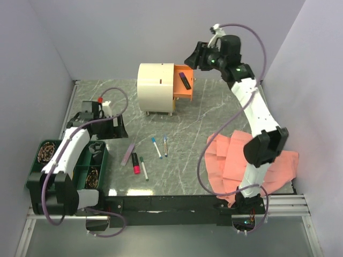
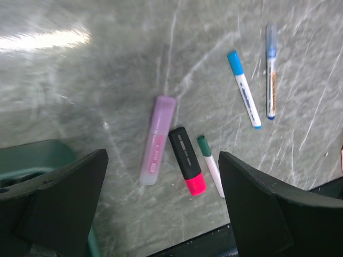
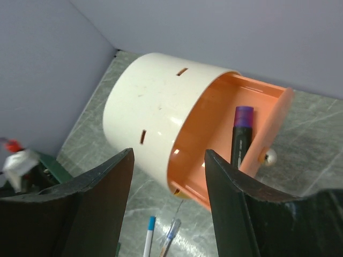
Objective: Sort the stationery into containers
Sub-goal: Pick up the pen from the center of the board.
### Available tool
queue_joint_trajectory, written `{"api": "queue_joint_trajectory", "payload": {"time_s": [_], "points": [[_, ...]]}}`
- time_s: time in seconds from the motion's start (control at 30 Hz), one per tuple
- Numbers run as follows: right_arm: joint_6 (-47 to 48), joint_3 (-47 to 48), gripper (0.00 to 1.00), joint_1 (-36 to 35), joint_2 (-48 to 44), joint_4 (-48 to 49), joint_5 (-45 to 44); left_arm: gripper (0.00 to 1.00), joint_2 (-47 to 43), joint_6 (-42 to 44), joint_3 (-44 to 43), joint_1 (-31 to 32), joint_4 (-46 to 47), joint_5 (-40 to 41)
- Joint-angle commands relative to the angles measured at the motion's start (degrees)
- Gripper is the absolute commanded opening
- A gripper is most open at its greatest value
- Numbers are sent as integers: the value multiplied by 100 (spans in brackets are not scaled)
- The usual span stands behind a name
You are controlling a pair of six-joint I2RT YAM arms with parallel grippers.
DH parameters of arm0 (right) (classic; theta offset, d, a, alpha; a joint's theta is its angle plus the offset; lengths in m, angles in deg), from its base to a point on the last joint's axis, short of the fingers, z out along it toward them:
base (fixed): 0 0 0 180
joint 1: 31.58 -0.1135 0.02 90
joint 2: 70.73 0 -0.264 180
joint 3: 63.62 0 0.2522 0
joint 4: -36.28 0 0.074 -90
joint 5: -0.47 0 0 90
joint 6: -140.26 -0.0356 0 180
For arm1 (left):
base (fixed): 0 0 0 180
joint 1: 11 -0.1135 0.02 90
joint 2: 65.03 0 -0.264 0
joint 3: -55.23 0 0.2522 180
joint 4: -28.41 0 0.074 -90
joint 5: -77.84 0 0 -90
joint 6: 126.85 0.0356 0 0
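1. Over the orange drawer (image 3: 280, 120), my right gripper (image 3: 169, 160) hangs with fingers spread, grasping nothing; the purple-capped marker (image 3: 241, 136) lies inside, near the drawer's front.
2. I would lift that arm straight up, clear of the cream cabinet (image 3: 155, 112).
3. My left gripper (image 2: 162, 160), likewise released and empty, hovers above the purple highlighter (image 2: 157, 140) and black-and-pink marker (image 2: 186, 159), which lie close together on the table.
4. I judge it best to close across one barrel only, approaching the highlighter from its free side.

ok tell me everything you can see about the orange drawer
The drawer is orange and plastic-looking. It is pulled partway out of the cream drum cabinet, with its top open. Its flat front carries a small shiny round knob. One black marker with a purple end lies inside, near the front.
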Motion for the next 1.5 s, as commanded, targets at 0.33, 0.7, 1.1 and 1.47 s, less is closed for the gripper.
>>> {"api": "queue_joint_trajectory", "payload": {"time_s": [0.33, 0.7, 1.1, 1.47], "points": [[-79, -1724, 64, 651, -1854, 633, 281, 70, 1237, -478, -8, 1036, 101, 1418], [-359, -2559, 64, 1143, -2136, 1125, 580, 69, 1835, -443, -17, 1448, 241, 1410], [-535, -2744, 64, 1407, -2031, 1354, 651, 58, 2407, -917, -17, 1713, 382, 1946], [-711, -3087, 64, 1504, -2005, 1547, 703, 34, 2557, -856, -17, 1801, 470, 1779]]}}
